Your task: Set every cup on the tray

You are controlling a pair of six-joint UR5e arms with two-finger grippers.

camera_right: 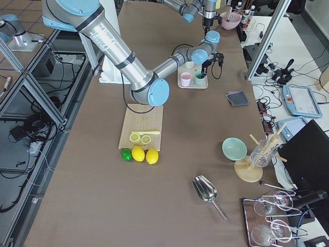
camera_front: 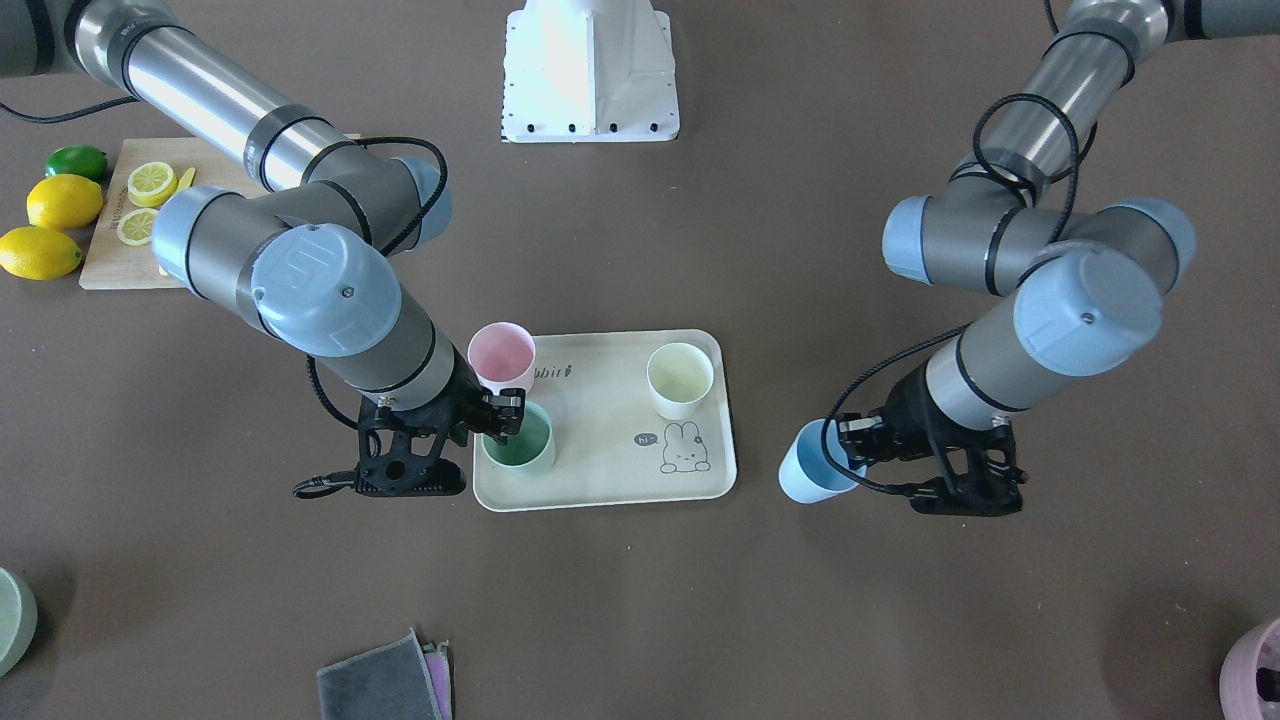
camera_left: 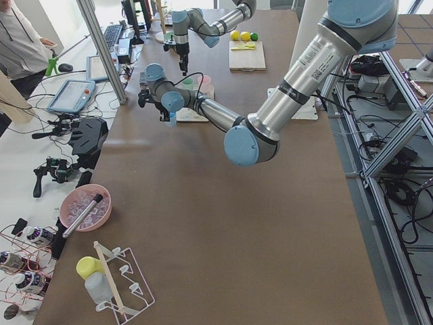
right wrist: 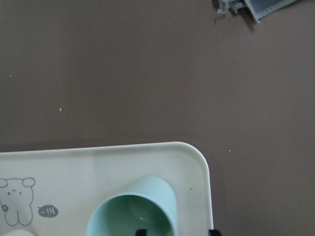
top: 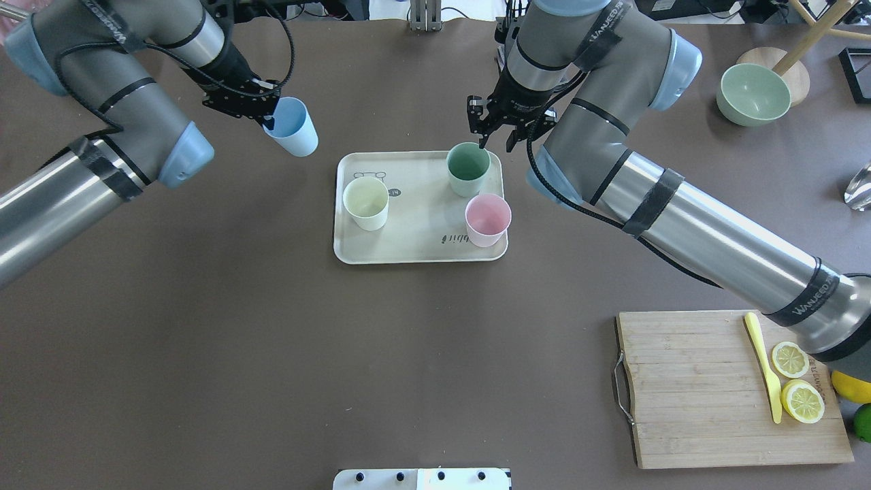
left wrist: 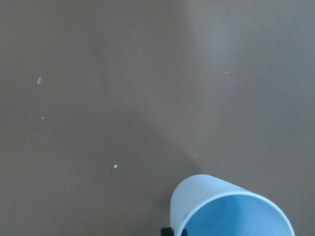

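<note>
The cream tray (top: 415, 238) lies mid-table. On it stand the cream-white cup (top: 365, 202), the sage green cup (top: 468, 169) and the pink cup (top: 487, 219). My right gripper (top: 495, 141) is open over the green cup's rim, one finger inside the cup and one outside it; the right wrist view shows this cup (right wrist: 133, 211) standing near the tray corner (right wrist: 187, 162). My left gripper (top: 269, 119) is shut on the rim of the light blue cup (top: 291, 135). It holds the cup tilted above the table, off the tray's side, as the front view (camera_front: 815, 462) also shows.
A wooden cutting board (top: 721, 388) with lemon slices and a yellow knife lies by the right arm's base. Whole lemons (camera_front: 40, 250) lie beside it. A green bowl (top: 753, 94), a grey cloth (camera_front: 380, 685) and a mauve container (camera_front: 1255, 670) sit at the table's far side.
</note>
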